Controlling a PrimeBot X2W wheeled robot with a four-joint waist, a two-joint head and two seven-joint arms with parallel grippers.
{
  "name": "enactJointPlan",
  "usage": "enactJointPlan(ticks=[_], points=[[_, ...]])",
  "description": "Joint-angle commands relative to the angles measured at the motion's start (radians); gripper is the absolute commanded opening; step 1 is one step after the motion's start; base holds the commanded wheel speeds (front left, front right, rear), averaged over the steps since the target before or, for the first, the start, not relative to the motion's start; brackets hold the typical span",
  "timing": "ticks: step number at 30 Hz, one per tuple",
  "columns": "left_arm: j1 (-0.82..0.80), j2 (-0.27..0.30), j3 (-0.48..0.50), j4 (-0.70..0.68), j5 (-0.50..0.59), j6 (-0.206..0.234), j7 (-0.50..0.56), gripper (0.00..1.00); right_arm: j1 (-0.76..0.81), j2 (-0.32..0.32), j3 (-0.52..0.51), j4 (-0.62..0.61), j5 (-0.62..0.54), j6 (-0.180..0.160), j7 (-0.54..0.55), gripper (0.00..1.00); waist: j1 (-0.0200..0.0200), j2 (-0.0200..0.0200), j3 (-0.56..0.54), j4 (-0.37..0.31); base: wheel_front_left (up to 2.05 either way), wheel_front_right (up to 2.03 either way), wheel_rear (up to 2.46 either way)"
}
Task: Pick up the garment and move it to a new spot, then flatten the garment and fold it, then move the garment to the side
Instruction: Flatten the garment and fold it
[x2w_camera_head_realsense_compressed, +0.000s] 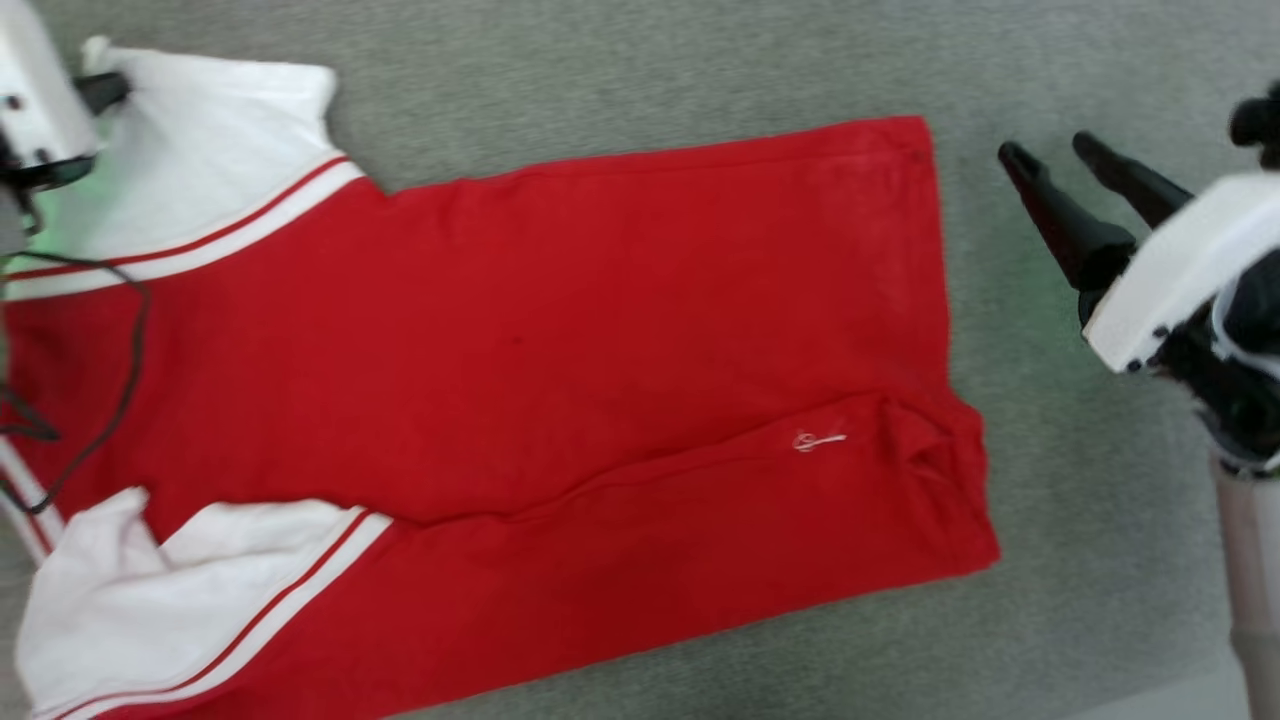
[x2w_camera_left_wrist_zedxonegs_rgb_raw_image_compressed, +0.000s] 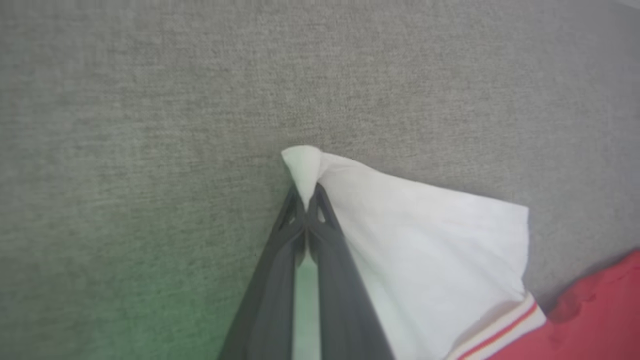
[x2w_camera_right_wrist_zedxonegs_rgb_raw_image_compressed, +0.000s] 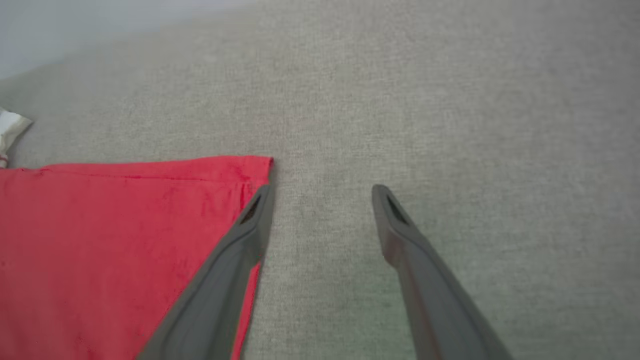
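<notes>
The garment (x2w_camera_head_realsense_compressed: 560, 350) lies flat on the grey tabletop (x2w_camera_head_realsense_compressed: 640, 60), its long axis running across the robot's front, sleeves left, hem right. The left hand (x2w_camera_left_wrist_zedxonegs_rgb_raw_image_compressed: 305, 202) is clenched on the far white sleeve tip (x2w_camera_left_wrist_zedxonegs_rgb_raw_image_compressed: 300, 160). The right hand (x2w_camera_head_realsense_compressed: 1047, 148), released, hovers just beside the far hem corner (x2w_camera_head_realsense_compressed: 915, 130).

In your head view the garment (x2w_camera_head_realsense_compressed: 560, 360) lies flat on the mat (x2w_camera_head_realsense_compressed: 640, 60), stretched left to right: hem (x2w_camera_head_realsense_compressed: 940, 330) at the right, one sleeve (x2w_camera_head_realsense_compressed: 200, 150) at the upper left, the other sleeve (x2w_camera_head_realsense_compressed: 180, 600) at the lower left. The left gripper (x2w_camera_head_realsense_compressed: 105, 92) sits in the upper left corner, with the upper sleeve's outer corner between its tips. The right gripper (x2w_camera_head_realsense_compressed: 1047, 147) is at the right, near the hem's upper corner and off the cloth. A cable (x2w_camera_head_realsense_compressed: 130, 360) crosses the garment's left edge.
</notes>
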Motion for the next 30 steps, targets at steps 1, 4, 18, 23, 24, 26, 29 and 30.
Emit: enactJointPlan(ticks=[1, 4, 18, 23, 24, 26, 29, 30], points=[[0.003, -0.031, -0.018, 0.002, 0.004, -0.014, -0.004, 0.00, -0.034, -0.013, 0.008, 0.024, 0.008, -0.001, 0.063, 1.00, -0.0001, 0.0000, -0.008, 0.035, 0.00, 0.00, 0.00], [-0.036, -0.047, -0.022, -0.007, 0.012, -0.037, -0.030, 0.00, -0.096, -0.029, 0.012, 0.080, 0.015, -0.001, 0.211, 1.00, -0.0001, 0.0000, -0.009, 0.077, 0.00, 0.00, 0.00], [-0.098, -0.106, -0.047, -0.042, 0.032, -0.119, -0.111, 0.00, -0.207, 0.024, 0.025, 0.317, -0.079, -0.001, 0.509, 1.00, -0.0001, 0.0000, 0.013, 0.171, 0.00, 0.00, 0.00], [-0.103, -0.113, -0.058, -0.039, 0.043, -0.134, -0.128, 0.00, -0.221, 0.024, 0.021, 0.309, -0.091, 0.000, 0.527, 0.00, -0.0001, 0.0000, 0.006, 0.182, 0.00, 0.00, 0.00], [-0.101, -0.114, -0.059, -0.037, 0.045, -0.136, -0.136, 0.00, -0.226, 0.016, 0.017, 0.300, -0.097, 0.000, 0.519, 0.00, -0.0001, 0.0000, 0.001, 0.184, 0.00, 0.00, 0.00], [-0.090, -0.116, -0.058, -0.035, 0.045, -0.145, -0.149, 0.00, -0.236, -0.002, 0.013, 0.273, -0.105, 0.000, 0.494, 0.00, -0.0001, 0.0000, -0.013, 0.189, 0.00, 0.00, 0.00], [-0.057, -0.121, -0.053, -0.032, 0.035, -0.158, -0.175, 0.00, -0.239, -0.025, 0.003, 0.238, -0.111, 0.000, 0.463, 0.00, -0.0001, 0.0000, -0.048, 0.200, 0.00, 0.00, 0.00], [-0.045, -0.121, -0.049, -0.034, 0.029, -0.163, -0.189, 0.00, -0.236, -0.031, 0.000, 0.226, -0.110, 0.000, 0.454, 0.00, -0.0001, 0.0000, -0.063, 0.203, 0.00, 0.00, 0.00]])
